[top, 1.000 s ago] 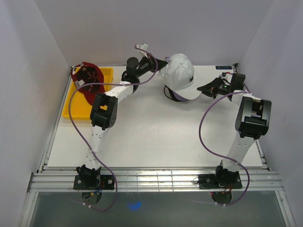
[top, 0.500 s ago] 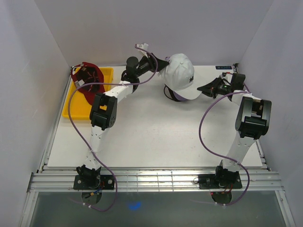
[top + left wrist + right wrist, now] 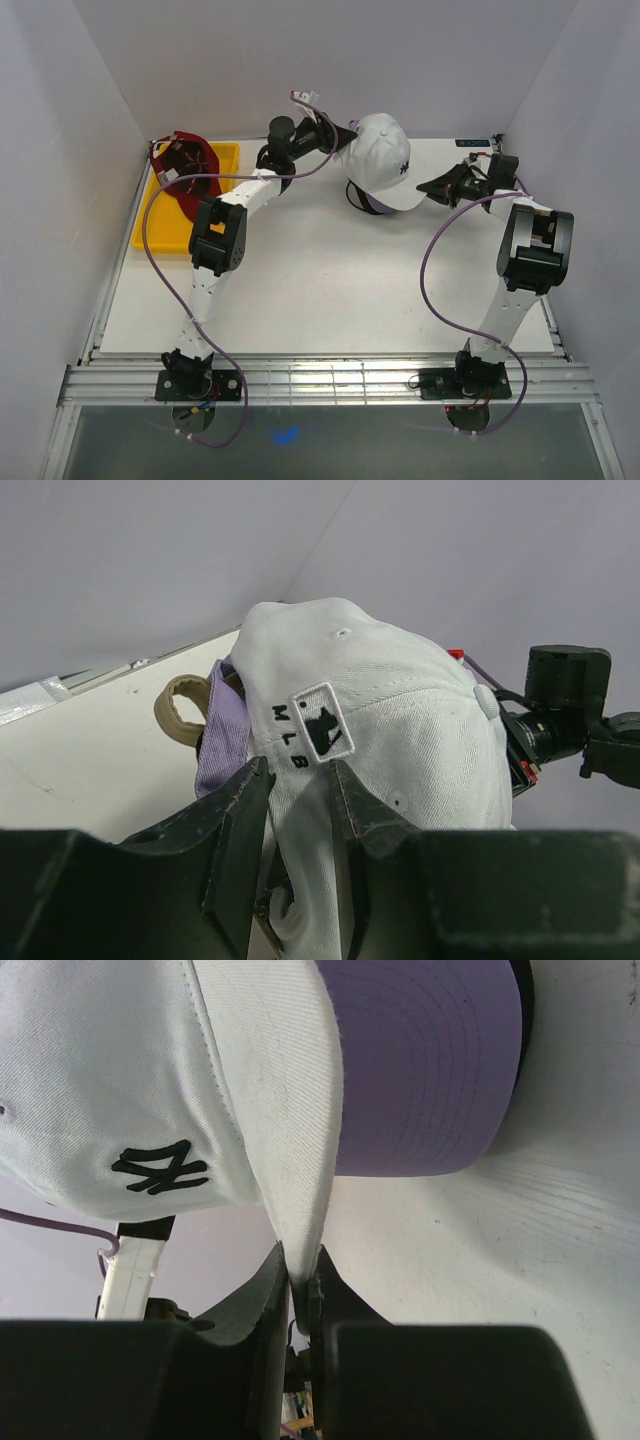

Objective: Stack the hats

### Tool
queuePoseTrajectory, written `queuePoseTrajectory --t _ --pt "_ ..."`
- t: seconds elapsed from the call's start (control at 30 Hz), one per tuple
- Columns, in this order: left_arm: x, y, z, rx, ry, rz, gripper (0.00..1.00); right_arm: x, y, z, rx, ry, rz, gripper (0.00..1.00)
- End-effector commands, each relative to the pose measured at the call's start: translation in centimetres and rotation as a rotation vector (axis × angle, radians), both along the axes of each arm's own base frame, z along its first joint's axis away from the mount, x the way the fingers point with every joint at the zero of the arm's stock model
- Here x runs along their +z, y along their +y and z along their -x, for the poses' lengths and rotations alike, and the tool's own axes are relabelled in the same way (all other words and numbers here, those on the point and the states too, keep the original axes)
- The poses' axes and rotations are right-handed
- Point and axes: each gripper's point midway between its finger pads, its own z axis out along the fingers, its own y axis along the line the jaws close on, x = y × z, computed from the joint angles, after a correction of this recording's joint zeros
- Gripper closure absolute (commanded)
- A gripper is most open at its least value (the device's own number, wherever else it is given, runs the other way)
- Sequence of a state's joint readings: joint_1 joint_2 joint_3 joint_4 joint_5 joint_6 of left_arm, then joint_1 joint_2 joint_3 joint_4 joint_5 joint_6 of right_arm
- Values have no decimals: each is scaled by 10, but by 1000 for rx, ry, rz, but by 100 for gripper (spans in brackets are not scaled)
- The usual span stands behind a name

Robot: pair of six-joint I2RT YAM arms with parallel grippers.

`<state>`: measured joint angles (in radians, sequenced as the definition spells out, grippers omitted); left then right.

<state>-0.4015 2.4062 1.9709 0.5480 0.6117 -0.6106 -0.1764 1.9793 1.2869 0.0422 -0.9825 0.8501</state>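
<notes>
Clearly the step in hand is putting the white cap (image 3: 385, 155) on top of the purple cap (image 3: 372, 205), at the far middle of the table (image 3: 300, 290). Only the right arm grips it now. The left pincer (image 3: 347, 135) is part open at the back of the white cap; in its own camera the white cloth is seen between the two fingers (image 3: 240, 820). The right pincer (image 3: 428, 187) is closed tight on the edge of the white brim, and its camera shows the brim squeezed thin between the jaws.

The white cap sits over the purple one, but I judge it is not fully settled. From the right wrist the white brim stands above the purple brim with a gap between them. A black edge (image 3: 522, 990) shows beyond the purple brim; I cannot tell if this is another cap below.

The red cap (image 3: 185, 175) lies upside down in the yellow tray (image 3: 165, 232), well apart from the pile, so the task is perhaps a bit past halfway.

The next move, as I see it, calls for lowering the white cap evenly, with brim over brim, and then opening the right pincer gently so the soft cloth does not drag the pile sideways. After that the red cap must be brought over.
</notes>
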Motion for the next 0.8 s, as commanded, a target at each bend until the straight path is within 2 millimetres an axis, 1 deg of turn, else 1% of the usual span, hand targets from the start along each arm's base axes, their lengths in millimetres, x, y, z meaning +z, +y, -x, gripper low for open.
queuePoseTrajectory --t 0.0,0.03,0.1,0.17,0.23,0.27,0.3,0.33,0.4,0.43,0.5,0.63,0.73,0.77 --pt "24 -21 32 -98 -33 -53 60 -42 -7 4 -57 126 92 92" --pt "24 -22 33 -109 -32 -53 58 -42 -7 4 -57 129 92 92" --pt "23 -26 38 -141 -36 -56 48 -42 -6 5 -55 131 92 92" --pt "19 -28 40 -158 -31 -61 46 -42 -5 4 -54 128 93 92" --pt "20 -29 38 -153 -33 -66 48 -41 -5 4 -54 128 93 92" --pt "15 -30 37 -146 -24 -80 52 -42 -5 4 -53 128 95 92" --pt "12 -31 36 -143 -19 -84 58 -42 -5 4 -53 130 94 92" --pt "11 -32 36 -143 -13 -89 72 -40 -4 4 -51 124 96 92" --pt "6 -33 35 -140 -9 -100 83 -41 -4 4 -53 127 98 92" --pt "5 -34 34 -134 -3 -106 92 -41 -4 4 -52 126 98 92" --pt "2 -33 32 -121 -2 -117 100 -41 -4 4 -51 125 99 92" --pt "-1 -30 26 -62 16 -130 100 -43 -3 4 -48 129 101 92" --pt "-2 -19 15 35 32 -138 100 -43 -3 6 -47 125 103 92" --pt "0 -12 6 99 42 -140 100 -44 -3 6 -51 128 105 92"
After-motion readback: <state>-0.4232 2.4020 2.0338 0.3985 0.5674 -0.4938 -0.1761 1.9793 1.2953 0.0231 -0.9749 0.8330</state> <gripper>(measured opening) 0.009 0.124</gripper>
